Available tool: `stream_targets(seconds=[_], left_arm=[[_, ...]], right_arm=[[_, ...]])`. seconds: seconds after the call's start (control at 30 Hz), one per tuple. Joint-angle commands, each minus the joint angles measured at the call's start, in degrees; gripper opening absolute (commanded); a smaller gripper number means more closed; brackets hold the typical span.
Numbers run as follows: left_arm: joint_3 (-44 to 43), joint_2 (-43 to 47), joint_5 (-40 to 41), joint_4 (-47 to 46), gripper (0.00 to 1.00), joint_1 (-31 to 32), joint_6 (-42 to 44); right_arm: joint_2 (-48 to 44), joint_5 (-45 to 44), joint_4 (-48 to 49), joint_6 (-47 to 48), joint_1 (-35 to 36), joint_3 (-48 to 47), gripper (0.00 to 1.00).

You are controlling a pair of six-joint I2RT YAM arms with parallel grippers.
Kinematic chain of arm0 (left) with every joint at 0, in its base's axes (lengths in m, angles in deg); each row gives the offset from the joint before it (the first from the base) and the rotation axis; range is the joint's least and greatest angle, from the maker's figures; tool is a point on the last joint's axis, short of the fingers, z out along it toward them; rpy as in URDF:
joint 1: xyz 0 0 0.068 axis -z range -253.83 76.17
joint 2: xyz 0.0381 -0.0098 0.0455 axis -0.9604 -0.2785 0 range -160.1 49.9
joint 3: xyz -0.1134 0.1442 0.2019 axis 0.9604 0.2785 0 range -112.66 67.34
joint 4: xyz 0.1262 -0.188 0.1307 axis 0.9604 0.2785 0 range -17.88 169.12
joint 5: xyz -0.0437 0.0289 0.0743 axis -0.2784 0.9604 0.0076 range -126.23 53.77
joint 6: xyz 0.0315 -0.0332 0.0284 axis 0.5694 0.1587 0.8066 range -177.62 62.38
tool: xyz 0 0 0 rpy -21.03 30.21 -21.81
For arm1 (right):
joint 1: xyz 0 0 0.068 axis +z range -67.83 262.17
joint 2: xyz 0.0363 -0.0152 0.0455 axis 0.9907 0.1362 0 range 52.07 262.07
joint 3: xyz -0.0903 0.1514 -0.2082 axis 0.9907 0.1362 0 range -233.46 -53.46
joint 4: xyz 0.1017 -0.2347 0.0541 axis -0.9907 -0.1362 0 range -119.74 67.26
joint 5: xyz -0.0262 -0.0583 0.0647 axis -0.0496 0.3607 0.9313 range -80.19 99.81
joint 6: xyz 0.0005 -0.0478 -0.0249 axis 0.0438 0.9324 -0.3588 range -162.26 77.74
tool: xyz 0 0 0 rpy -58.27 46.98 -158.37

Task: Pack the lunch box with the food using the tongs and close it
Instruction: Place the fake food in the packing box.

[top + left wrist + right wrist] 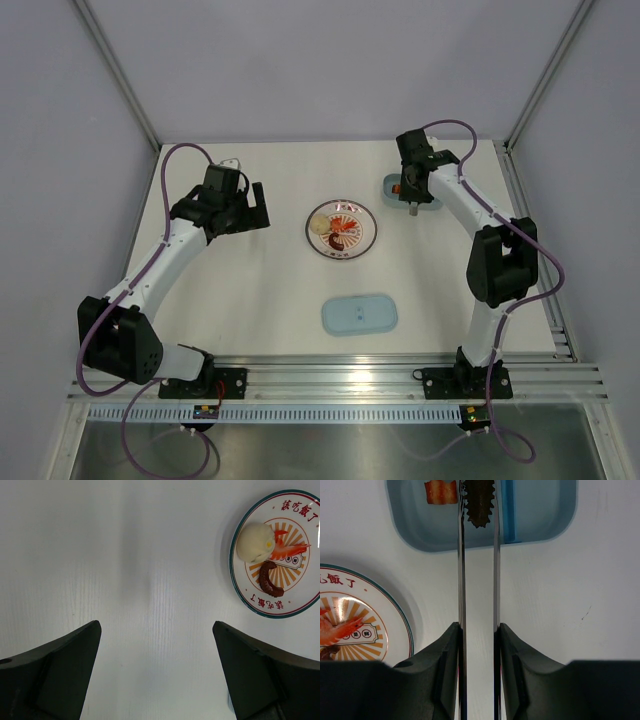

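Silvery tongs (461, 580) clamped in R gripper (479, 630), fingers part-closed on them; tips over lunch box (540, 510) w/ dark brown piece (479, 505) between; red-orange piece (440, 491) in box; L gripper (155, 625) wide open, empty, beside plate (239, 580) lettered "該吃飯了"; lid (360, 314) lies apart.

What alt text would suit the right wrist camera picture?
Two dark fingers clamp slim metal tongs that reach over a pale-blue lunch box holding one red-orange food piece. A patterned plate with a shrimp sits lower left.
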Motion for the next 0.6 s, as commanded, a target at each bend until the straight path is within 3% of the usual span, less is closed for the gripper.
stream_targets(seconds=[0.0, 0.07, 0.2, 0.57], left_arm=[[-0.7, 1.9, 1.6, 0.1, 0.99, 0.0, 0.8], [-0.7, 1.9, 1.7, 0.1, 0.99, 0.0, 0.8], [-0.6, 2.1, 1.8, 0.0, 0.99, -0.1, 0.8], [0.0, 2.6, 1.6, 0.1, 0.99, -0.1, 0.6]], right_arm=[[0.9, -0.6, 1.7, 1.1, -0.4, -3.4, 0.18], [0.7, -0.5, 1.7, 1.0, -0.4, -3.2, 0.30], [-0.4, -0.4, 1.7, 1.1, -0.4, -3.1, 0.41], [-2.5, -0.4, 0.5, 1.3, -0.4, -3.7, 0.47]])
